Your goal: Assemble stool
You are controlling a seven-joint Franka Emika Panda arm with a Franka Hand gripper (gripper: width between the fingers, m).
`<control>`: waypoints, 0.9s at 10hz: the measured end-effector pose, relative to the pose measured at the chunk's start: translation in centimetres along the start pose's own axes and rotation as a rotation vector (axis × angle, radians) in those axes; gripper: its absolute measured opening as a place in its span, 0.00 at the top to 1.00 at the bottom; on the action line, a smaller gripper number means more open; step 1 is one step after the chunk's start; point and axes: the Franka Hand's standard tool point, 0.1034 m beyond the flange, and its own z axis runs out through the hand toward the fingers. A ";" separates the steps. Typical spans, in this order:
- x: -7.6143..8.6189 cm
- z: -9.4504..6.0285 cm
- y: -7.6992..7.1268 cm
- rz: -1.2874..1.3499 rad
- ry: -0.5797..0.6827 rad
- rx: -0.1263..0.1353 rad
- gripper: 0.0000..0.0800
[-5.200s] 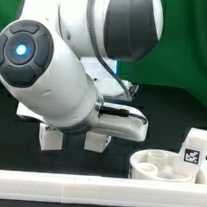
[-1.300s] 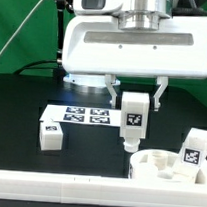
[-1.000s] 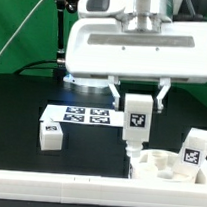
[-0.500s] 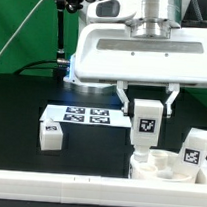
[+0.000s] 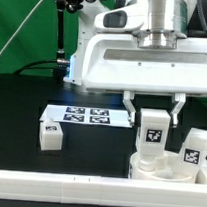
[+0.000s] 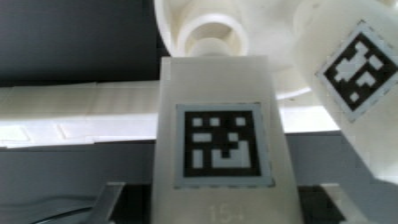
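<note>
On the black desk (image 5: 15, 115), toward the exterior view's right, the round seat (image 5: 179, 177) lies holes-up; the tool (image 5: 153, 115) is clamped on an upright leg (image 5: 152, 135), its lower end at or just above one hole (image 6: 214, 40), contact unclear. Risk, by my judgement: an off-centre or tilted leg would catch the rim and jam, or shove the seat along with the second leg (image 5: 196, 148) fixed in it.

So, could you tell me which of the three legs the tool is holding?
The upright leg over the seat, clamped in the tool; the leg at the exterior view's left sits free, and the leg at its right stands fixed in the seat.
</note>
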 end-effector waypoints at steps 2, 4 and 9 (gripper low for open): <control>0.0 0.0 0.1 0.001 0.000 -0.001 0.58; -0.5 0.2 -0.2 -0.004 -0.007 0.000 0.58; -1.2 0.5 -0.1 -0.006 -0.018 -0.003 0.58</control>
